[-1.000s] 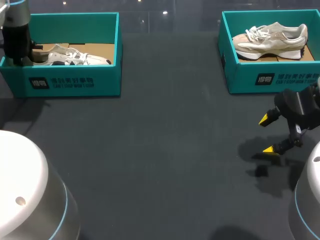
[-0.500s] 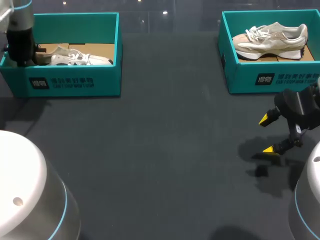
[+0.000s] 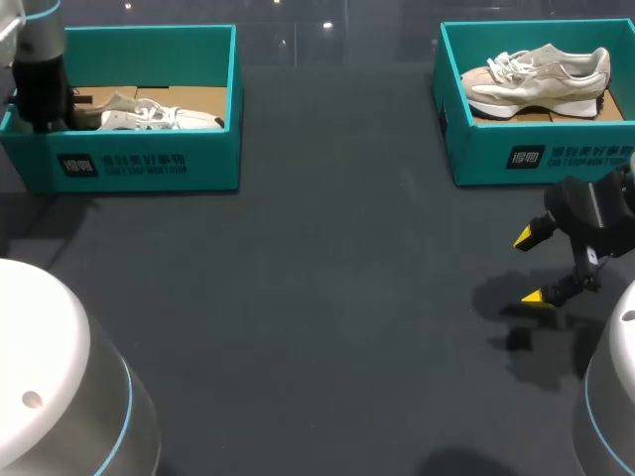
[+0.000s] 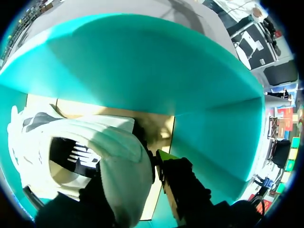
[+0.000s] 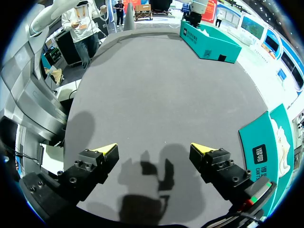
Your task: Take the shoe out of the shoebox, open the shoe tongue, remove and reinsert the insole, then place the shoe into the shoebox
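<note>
The head camera sits high behind the robot and looks down and forward over the whole table, with the left shoebox and the right shoebox along its far edge. The left wrist camera is down inside the left shoebox, very near its teal wall and the heel of the white shoe, both of which the head view takes in from afar. The right wrist camera hangs low over the table and faces across it to what seems the left shoebox, with the right shoebox close beside it.
</note>
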Controlling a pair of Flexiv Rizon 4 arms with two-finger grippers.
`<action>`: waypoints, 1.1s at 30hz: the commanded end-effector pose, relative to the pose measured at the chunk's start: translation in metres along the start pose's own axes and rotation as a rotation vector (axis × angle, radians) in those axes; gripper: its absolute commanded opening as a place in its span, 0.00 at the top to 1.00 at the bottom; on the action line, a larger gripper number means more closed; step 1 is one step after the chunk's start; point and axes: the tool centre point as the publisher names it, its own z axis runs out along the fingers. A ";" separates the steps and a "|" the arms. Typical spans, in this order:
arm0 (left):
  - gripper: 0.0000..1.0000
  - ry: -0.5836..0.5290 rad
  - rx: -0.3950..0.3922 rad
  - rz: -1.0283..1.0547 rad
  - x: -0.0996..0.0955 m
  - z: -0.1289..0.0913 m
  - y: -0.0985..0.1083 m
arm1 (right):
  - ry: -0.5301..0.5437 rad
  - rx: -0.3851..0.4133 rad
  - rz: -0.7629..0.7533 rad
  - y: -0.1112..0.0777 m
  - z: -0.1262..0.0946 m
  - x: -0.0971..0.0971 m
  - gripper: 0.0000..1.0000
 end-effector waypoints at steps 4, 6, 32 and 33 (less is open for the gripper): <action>0.55 -0.006 -0.005 0.004 -0.003 -0.004 0.003 | -0.003 0.003 0.000 0.000 0.001 0.001 0.00; 0.52 -0.010 -0.008 0.005 -0.004 -0.006 0.004 | -0.003 0.003 0.000 0.000 0.001 0.001 0.00; 0.00 -0.052 -0.049 0.017 0.004 -0.057 0.000 | -0.003 0.003 0.000 0.000 0.001 0.001 0.00; 0.00 -0.055 -0.050 0.018 0.005 -0.061 0.000 | -0.003 0.003 0.000 0.000 0.001 0.001 0.00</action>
